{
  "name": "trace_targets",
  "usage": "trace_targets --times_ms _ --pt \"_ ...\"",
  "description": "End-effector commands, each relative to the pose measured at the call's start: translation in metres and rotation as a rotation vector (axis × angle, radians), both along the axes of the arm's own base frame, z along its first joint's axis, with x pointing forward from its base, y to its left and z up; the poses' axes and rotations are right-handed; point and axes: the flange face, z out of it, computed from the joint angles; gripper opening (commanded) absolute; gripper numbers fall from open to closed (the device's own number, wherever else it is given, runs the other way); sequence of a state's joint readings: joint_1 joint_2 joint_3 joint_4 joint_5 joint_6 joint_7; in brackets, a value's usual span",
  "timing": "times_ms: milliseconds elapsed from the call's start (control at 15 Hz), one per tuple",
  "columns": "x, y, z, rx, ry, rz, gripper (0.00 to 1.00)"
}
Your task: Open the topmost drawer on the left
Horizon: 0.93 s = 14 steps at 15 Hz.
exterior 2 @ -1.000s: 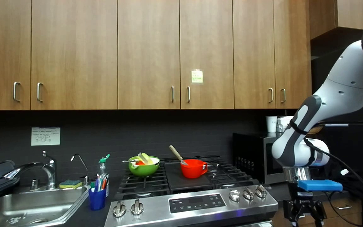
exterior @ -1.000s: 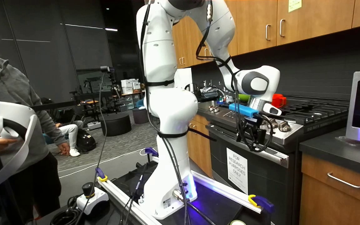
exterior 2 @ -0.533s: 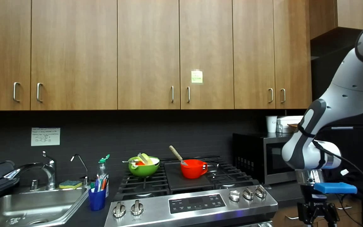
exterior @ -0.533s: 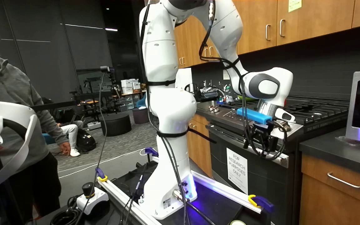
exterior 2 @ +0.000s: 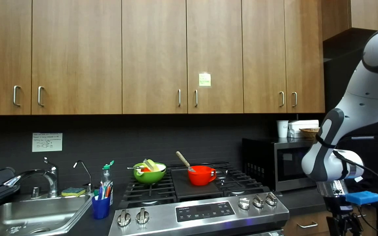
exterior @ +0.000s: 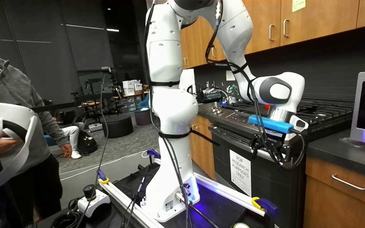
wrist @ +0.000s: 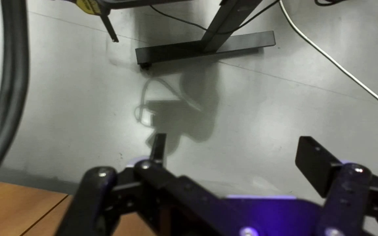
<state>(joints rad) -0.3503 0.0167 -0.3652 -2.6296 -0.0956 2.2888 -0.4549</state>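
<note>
In both exterior views the topmost drawer [exterior: 328, 186] lies under the dark counter right of the stove, its brown front flush with the cabinet. Its slim silver handle [exterior: 349, 182] shows whole in one place, and the same kind of handle [exterior 2: 307, 225] appears left of the hand in an exterior view. My gripper [exterior: 270, 153] points downward before the oven front, apart from the drawer. Seen from the wrist, the gripper [wrist: 234, 147] is open, with only grey floor between its fingers. Brown wood [wrist: 21, 206] fills the lower left corner there; whether it is this drawer I cannot tell.
The stove [exterior 2: 162, 218] carries a green bowl [exterior 2: 149, 177] and a red pot [exterior 2: 199, 176]. A microwave [exterior 2: 287, 164] stands on the counter [exterior: 325, 150]. The oven door [exterior: 265, 177] is close behind the gripper. A white cable [wrist: 340, 64] crosses the floor.
The arm and gripper have moved right and lower in both exterior views. The gripper has turned somewhat. A drawer handle that the hand partly covered now shows in full.
</note>
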Motion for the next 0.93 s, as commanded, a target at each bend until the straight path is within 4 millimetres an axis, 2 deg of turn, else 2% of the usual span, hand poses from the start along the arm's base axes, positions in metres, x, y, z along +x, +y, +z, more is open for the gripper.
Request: trace_targets --times_ms 0,267,467,667,867 --pt "0.019 0.004 0.014 -0.041 -0.011 0.190 1.00" --pt "0.044 0.022 0.041 -0.066 -0.038 0.399 1.00" --pt "0.056 0.039 0.052 -0.055 -0.067 0.558 1.00" --pt "0.055 0.046 0.053 -0.019 -0.059 0.714 1.00" --pt "0.046 0.047 0.047 0.021 -0.001 0.866 1.00"
